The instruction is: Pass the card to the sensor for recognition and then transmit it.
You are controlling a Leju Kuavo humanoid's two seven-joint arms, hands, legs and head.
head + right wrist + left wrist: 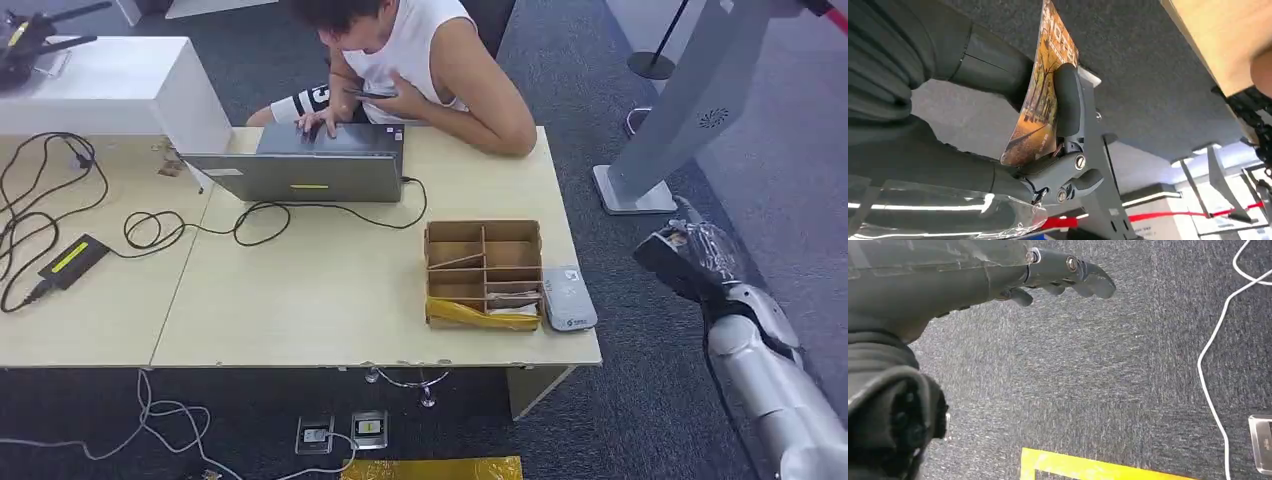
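Laptop point(320, 165) and person point(420, 60) sit at twelve o'clock on our table point(300, 300); right hand point(1048, 150) fingers point(1068, 100) grip the card point(1038, 110), left hand point(998, 280) released, partly cut off.

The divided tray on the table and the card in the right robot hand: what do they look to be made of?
The divided tray looks like brown corrugated cardboard, matte, with thin slotted dividers; yellow tape runs along its near wall. The card, held by the right robot hand, seems thin printed plastic or coated paper: it bows slightly and carries a fairly smooth autumn-coloured print. Which of the two, I cannot tell.
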